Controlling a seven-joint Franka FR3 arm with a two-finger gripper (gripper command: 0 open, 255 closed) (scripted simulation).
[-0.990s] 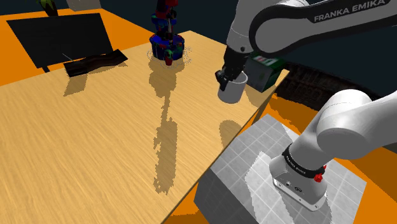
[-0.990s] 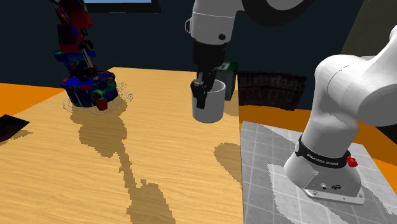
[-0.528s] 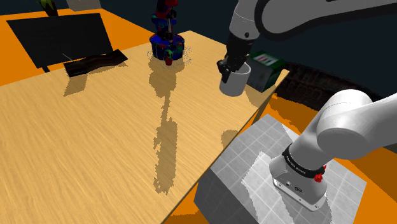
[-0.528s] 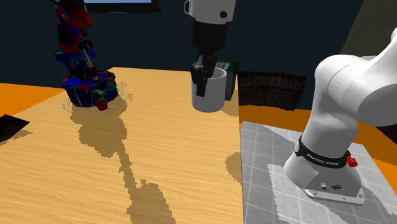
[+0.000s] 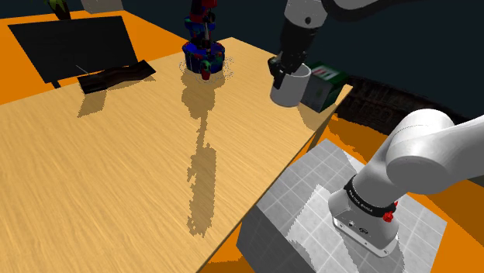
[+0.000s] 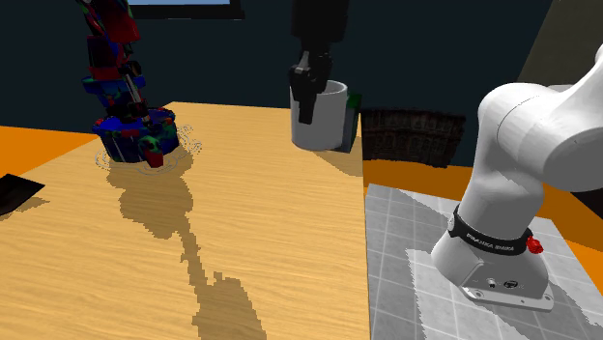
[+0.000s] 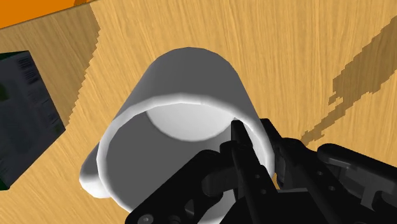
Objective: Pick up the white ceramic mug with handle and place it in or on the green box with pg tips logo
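A white mug (image 5: 291, 88) hangs in the air above the wooden table, with my black gripper (image 5: 279, 71) shut on its rim. In the second exterior view the mug (image 6: 322, 118) is beside and in front of the green box (image 6: 352, 108), mostly hiding it. The green box (image 5: 323, 86) lies at the table's far corner, just to the shoulder view's right of the mug. In the wrist view the mug (image 7: 184, 83) is clasped at its rim, one finger inside and one outside, and its handle (image 7: 91, 176) points toward the dark green box (image 7: 22, 108).
A blue and red toy figure (image 5: 203, 46) stands at the table's far edge. A flat black panel (image 5: 77, 46) and a dark strip (image 5: 116, 76) lie at the shoulder view's left. The grey stand (image 5: 333, 213) is beside the table (image 5: 116, 155). A dark basket (image 6: 411, 135) sits behind.
The gripper has lifted the mug higher and carried it toward the green box at the table's far corner.
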